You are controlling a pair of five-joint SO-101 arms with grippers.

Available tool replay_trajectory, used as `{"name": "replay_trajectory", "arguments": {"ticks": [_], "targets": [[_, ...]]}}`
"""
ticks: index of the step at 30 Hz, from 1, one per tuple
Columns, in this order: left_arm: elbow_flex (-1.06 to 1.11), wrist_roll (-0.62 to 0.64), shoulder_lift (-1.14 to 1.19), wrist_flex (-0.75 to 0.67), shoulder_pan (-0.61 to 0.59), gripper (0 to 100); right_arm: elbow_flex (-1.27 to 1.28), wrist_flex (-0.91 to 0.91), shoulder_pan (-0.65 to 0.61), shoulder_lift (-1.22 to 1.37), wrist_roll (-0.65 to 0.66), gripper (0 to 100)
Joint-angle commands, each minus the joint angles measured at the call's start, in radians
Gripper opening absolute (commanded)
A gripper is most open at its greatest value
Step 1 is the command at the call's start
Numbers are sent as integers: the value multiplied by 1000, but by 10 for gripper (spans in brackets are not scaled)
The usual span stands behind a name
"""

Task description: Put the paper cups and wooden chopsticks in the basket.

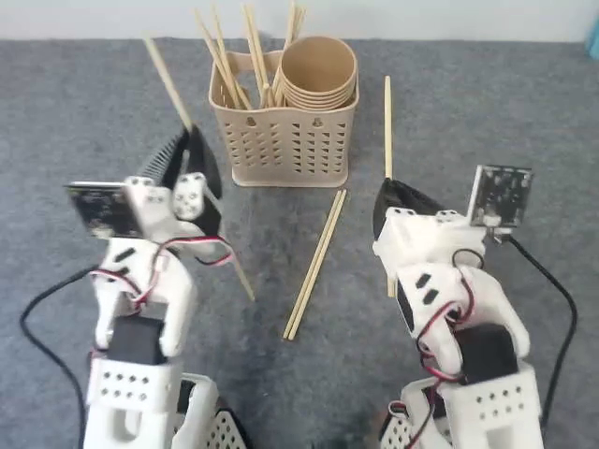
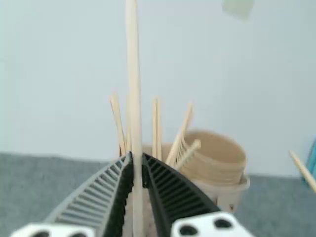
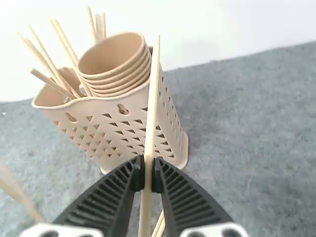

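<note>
Grey carpeted table top (image 1: 487, 112), with two white arms on it side by side: left arm (image 1: 140, 309), right arm (image 1: 459, 318). Beige perforated basket (image 1: 285, 140) stands upright at the far middle, between the lines of the two arms. A nested stack of paper cups (image 1: 318, 70) sits in the basket's right half, mouths up. A loose bunch of wooden chopsticks (image 1: 253, 47) stands in the left half, leaning and fanned out above the rim. Left gripper (image 1: 187, 136) is just left of the basket, its dark ribbed jaws closed on a single chopstick (image 1: 168, 79). The stick runs slantwise from the far left past the gripper and down toward the near carpet; in the left wrist view it rises straight up out of the jaws (image 2: 132, 74). Right gripper (image 1: 388, 182) is right of the basket, jaws pinched on another lone chopstick (image 1: 387, 122), which points away along the basket's right side. In the right wrist view this stick (image 3: 153, 89) crosses in front of the basket wall (image 3: 123, 133). A pair of chopsticks (image 1: 316, 262) lies flat on the carpet between the arms, angled, far ends near the basket's front right corner, touched by neither gripper.
</note>
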Motion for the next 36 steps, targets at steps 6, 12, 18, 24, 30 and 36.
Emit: {"name": "replay_trajectory", "arguments": {"ticks": [6,12,18,24,30,36], "targets": [[-257,-89,38,-17,-2,13,-6,-260,13,-119,121,8],[-331,-92,278,-338,-2,13,-5,-529,8,-117,135,8],[-357,-94,499,-598,-12,13,-5,-621,13,-117,135,8],[-447,-92,707,-704,-2,13,21,-624,39,-137,135,8],[-613,-92,974,-712,-6,13,72,-625,87,-205,135,8],[-662,-92,1076,-675,-5,42,87,-624,90,-248,135,8]]}}
